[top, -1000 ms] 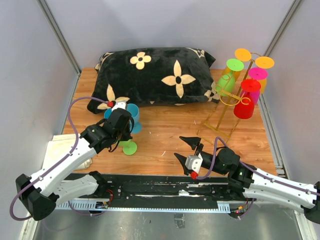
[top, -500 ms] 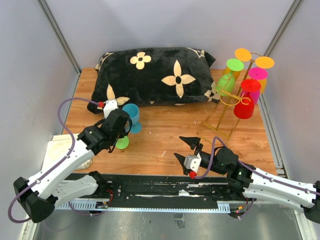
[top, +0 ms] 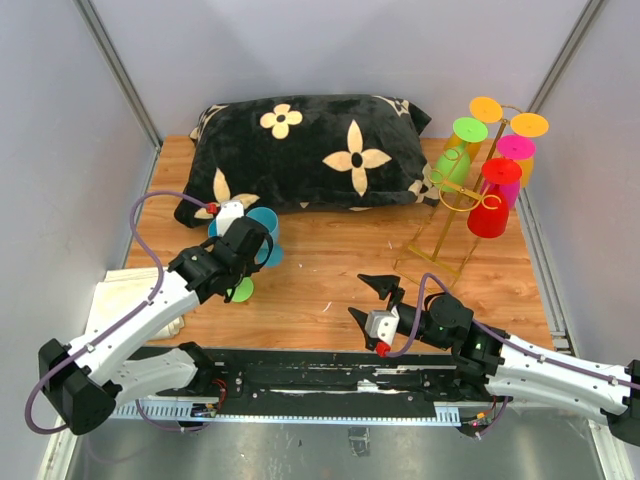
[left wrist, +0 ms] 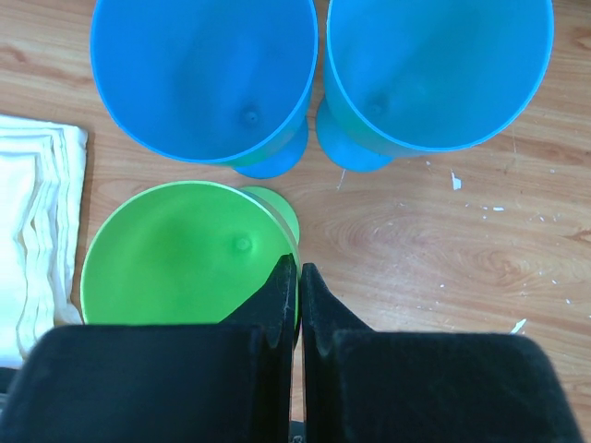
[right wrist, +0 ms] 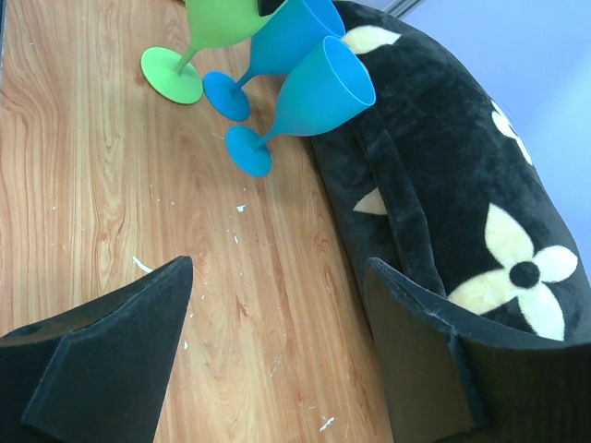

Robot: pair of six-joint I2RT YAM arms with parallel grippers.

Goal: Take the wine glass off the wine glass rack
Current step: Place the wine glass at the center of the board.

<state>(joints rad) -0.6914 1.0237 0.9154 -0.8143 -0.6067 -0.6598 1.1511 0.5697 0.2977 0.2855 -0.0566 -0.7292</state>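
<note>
The gold wire wine glass rack (top: 441, 226) stands at the back right with several glasses hanging upside down on it: red (top: 491, 204), green (top: 455, 160), magenta (top: 516, 152) and two orange ones. My left gripper (top: 248, 256) is shut on the rim of a green wine glass (left wrist: 185, 254), pinching it between the fingertips (left wrist: 283, 288). The glass is upright and its foot (top: 238, 290) is at the table, next to two blue wine glasses (left wrist: 208, 78) (left wrist: 439, 69). My right gripper (top: 372, 298) is open and empty over bare wood, left of the rack's base; its jaws are wide apart in the right wrist view (right wrist: 277, 268).
A black pillow with cream flowers (top: 310, 150) lies across the back. A folded white cloth (left wrist: 37, 231) lies at the left, near the green glass. The cell's walls stand close to the rack on the right.
My left gripper has shifted with the green glass, and the glass's foot has moved a little left, closer to the blue glasses. The right arm has hardly moved.
</note>
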